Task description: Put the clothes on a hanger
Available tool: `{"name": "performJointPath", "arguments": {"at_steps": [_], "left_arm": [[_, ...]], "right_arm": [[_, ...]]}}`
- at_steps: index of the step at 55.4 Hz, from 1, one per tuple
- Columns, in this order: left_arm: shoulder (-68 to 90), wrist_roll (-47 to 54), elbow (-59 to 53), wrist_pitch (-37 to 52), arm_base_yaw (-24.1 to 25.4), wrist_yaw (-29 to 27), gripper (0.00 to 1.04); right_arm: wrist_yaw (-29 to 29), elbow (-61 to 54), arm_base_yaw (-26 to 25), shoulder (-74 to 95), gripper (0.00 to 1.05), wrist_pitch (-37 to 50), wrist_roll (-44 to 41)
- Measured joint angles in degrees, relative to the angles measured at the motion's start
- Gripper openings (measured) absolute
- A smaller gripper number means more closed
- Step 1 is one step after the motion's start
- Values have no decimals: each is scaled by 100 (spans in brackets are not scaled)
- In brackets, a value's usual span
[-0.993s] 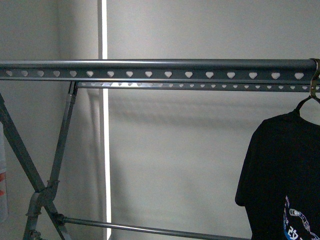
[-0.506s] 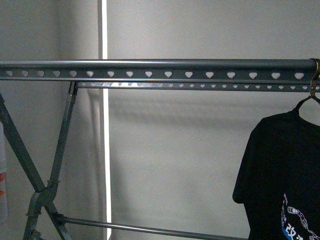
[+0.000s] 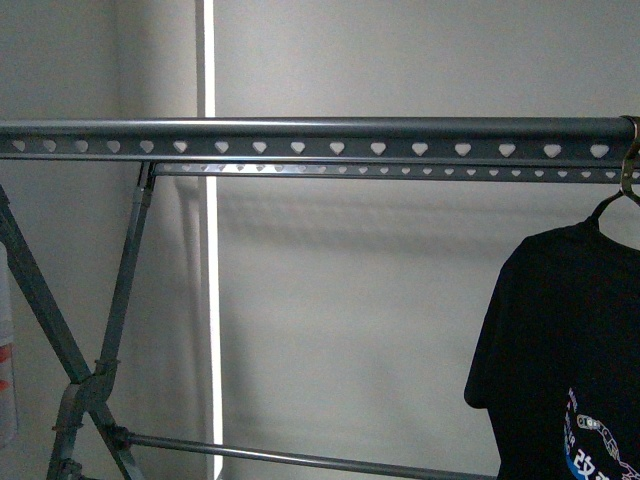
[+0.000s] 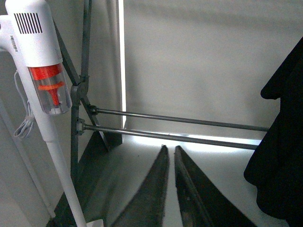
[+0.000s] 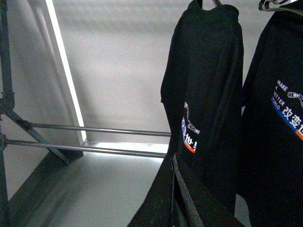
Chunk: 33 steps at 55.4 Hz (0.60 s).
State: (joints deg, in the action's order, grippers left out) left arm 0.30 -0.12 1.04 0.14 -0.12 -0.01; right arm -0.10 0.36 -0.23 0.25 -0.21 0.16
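Observation:
The hanger is a grey metal rack whose top rail [image 3: 320, 130], punched with heart-shaped holes, spans the front view. A black T-shirt [image 3: 565, 340] with blue and white print hangs from the rail's right end by a small metal hook [image 3: 628, 165]. Neither gripper shows in the front view. My left gripper [image 4: 170, 149] is slightly open and empty, pointing at the rack's lower bars [image 4: 189, 121]; the shirt's edge [image 4: 281, 142] hangs beside it. My right gripper [image 5: 173, 159] is shut, its tip just in front of a hanging black T-shirt [image 5: 208, 80]. I cannot tell if they touch.
A second black printed shirt [image 5: 279, 118] hangs beside the first in the right wrist view. A white and orange stick vacuum [image 4: 40, 61] leans by the rack's crossed legs [image 4: 78, 94]. A pale wall with a bright vertical strip [image 3: 208, 250] stands behind the rack.
The T-shirt's sleeve has swung slightly to the left in the front view. Nothing else has visibly moved.

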Motion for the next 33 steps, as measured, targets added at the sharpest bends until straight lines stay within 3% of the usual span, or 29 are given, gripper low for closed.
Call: {"name": "performJointPath", "arguments": {"at_steps": [2, 8, 25, 29, 33], "left_arm": [[0, 0, 0, 0, 2, 0, 18], [0, 0, 0, 0, 0, 0, 36], [0, 2, 0, 0, 0, 0, 99], [0, 2, 0, 0, 0, 0, 98], [0, 2, 0, 0, 0, 0, 98]], "right_arm": [[0, 0, 0, 0, 3, 0, -2], [0, 0, 0, 0, 19, 0, -9], [0, 0, 0, 0, 81, 0, -9], [2, 0, 0, 0, 98, 0, -9], [0, 0, 0, 0, 97, 0, -9]]}}
